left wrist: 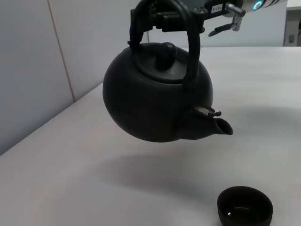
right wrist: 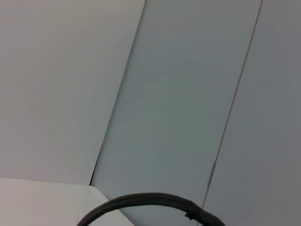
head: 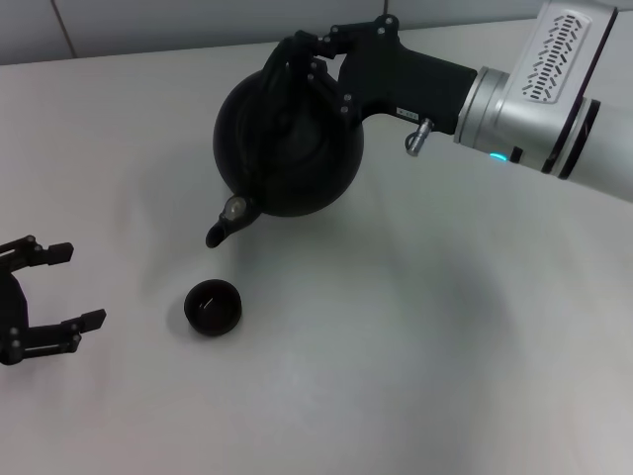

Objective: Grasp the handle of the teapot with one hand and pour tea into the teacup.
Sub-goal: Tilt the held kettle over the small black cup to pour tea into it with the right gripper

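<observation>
My worktop is a plain white table [head: 415, 376]. The only thing resting directly on it is the teacup [head: 214, 307], a small dark round cup standing upright, with bare tabletop all around the cup.

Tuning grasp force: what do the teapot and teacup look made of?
Teapot: matte black, faintly grainy, no glare; looks like cast iron or dark ceramic. Handle: thin, dark hoop, likely metal. Teacup: dark, with small glints inside; probably glazed ceramic.
</observation>
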